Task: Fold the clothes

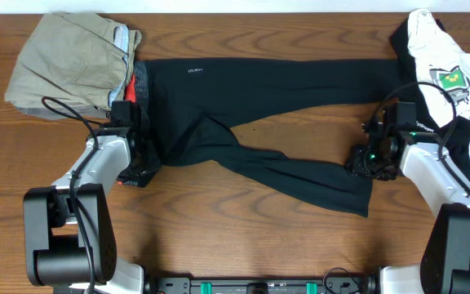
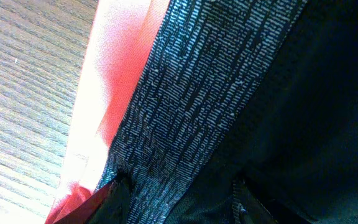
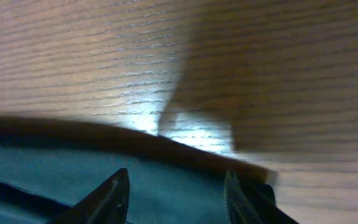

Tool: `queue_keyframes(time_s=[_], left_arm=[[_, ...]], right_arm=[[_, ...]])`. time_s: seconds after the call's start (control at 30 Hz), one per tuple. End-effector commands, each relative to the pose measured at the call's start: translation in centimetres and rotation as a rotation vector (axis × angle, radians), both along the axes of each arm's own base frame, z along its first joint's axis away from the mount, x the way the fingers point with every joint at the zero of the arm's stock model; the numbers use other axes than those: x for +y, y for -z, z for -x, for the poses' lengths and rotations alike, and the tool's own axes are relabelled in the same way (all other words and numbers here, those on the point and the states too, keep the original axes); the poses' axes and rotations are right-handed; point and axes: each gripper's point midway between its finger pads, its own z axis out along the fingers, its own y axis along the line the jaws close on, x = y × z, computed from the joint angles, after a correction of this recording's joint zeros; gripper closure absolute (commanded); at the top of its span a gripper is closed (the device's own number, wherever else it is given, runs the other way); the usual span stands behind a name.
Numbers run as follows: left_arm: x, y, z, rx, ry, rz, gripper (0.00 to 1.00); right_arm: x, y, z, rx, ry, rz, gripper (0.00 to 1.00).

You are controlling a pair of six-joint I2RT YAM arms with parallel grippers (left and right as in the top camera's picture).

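The clothes, long black pants point(image 1: 284, 86), lie spread across the table with the grey-and-red waistband point(image 1: 143, 82) at the left. One leg runs straight to the right. The other leg point(image 1: 300, 175) angles toward the front right. My left gripper point(image 1: 126, 112) is down on the waistband, partly closed; in the left wrist view its fingers point(image 2: 118, 198) stand apart over grey weave point(image 2: 185, 93) and red lining point(image 2: 120, 68). My right gripper point(image 1: 359, 160) is at the hem of the angled leg, open, with the dark fabric point(image 3: 73, 177) beneath its fingers point(image 3: 115, 193).
Khaki trousers point(image 1: 68, 61) lie folded at the back left, touching the waistband. A white shirt with a green print point(image 1: 445, 69) rests on dark cloth at the back right. Bare wood point(image 1: 243, 245) shows along the table's front.
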Motion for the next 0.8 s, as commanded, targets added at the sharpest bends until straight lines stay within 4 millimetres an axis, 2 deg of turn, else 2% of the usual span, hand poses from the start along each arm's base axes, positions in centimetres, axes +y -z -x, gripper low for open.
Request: queue_keyframes(time_s=[0.0,0.2,0.37,0.43,0.63,0.77], left_arm=[[0.1,1.3,1.0,0.052,-0.003,0.002,0.47],[0.1,1.3,0.9,0.052,-0.004,0.002,0.47],[0.1,1.3,0.9,0.052,-0.004,0.002,0.47],[0.1,1.3,0.9,0.052,-0.004,0.002,0.47],[0.1,1.3,0.9,0.052,-0.004,0.002,0.47],[0.1,1.3,0.9,0.052,-0.004,0.002,0.47]], right_arm=[[0.7,1.0,0.7,0.013,-0.052,0.021,0.53],[1.0,2.1,1.7,0.028,-0.069,0.037,0.51],[-0.6,3.2,3.2,0.077,-0.015,0.123,0.50],[-1.0,3.5,3.8,0.095,0.009,0.143,0.58],[-1.0,3.7,4.0,0.100,0.041,0.139,0.98],[-1.0,3.4,3.1,0.071,0.066,0.135,0.99]])
